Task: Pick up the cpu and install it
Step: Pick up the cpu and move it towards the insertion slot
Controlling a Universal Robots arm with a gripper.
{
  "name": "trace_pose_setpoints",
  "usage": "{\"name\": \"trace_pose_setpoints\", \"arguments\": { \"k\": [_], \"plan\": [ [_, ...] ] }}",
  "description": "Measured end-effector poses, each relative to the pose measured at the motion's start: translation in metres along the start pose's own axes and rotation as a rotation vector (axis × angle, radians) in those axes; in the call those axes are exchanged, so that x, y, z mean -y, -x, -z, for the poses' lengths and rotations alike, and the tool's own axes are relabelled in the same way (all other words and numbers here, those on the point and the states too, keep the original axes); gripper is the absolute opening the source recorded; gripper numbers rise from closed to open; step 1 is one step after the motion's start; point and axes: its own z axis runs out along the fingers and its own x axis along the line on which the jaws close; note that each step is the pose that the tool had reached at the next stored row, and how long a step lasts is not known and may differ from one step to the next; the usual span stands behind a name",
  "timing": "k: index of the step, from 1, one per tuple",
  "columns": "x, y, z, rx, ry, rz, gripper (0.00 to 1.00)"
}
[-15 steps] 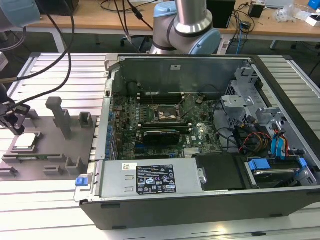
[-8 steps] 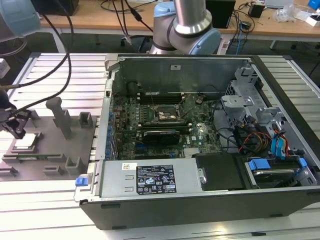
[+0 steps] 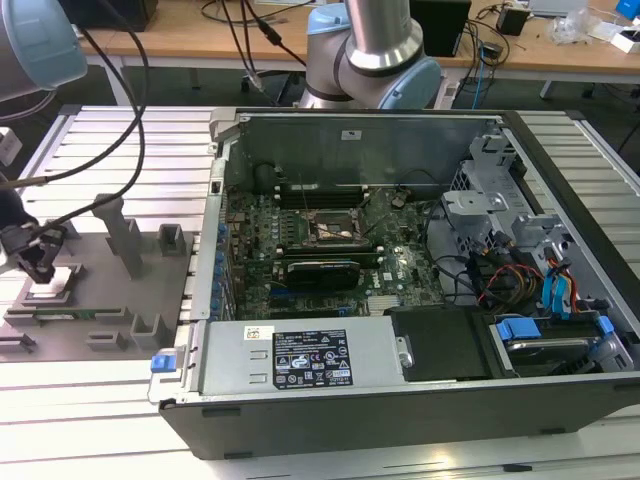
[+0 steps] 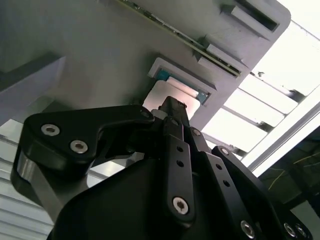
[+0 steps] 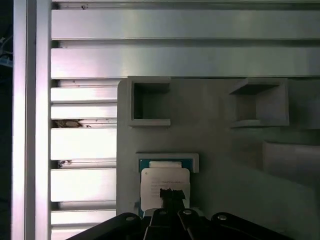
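On the grey plate, the pale square cpu lies framed beneath the narrowed claw.

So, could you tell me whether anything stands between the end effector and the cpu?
Nothing visible does: in the first wrist view the end effector hangs directly over the cpu, which lies in its grey holder.
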Motion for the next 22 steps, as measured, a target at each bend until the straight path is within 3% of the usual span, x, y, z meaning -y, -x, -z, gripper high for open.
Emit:
{"name": "trace_pose_setpoints", "arguments": {
  "k": [9,15,19,20,22],
  "plan": [
    [-0.0035,-0.0002,-0.0069,-0.0004,0.0004,0.012,0.11],
    [-0.0036,-0.0002,-0.0068,-0.0006,0.0,0.012,0.11],
    [-0.0036,-0.0002,-0.0068,-0.0007,-0.0003,0.012,0.36],
    [-0.0036,-0.0002,-0.0068,-0.0006,-0.0003,0.012,0.36],
    [-0.0036,-0.0002,-0.0068,-0.0006,-0.0004,0.012,0.48]
  ]
}}
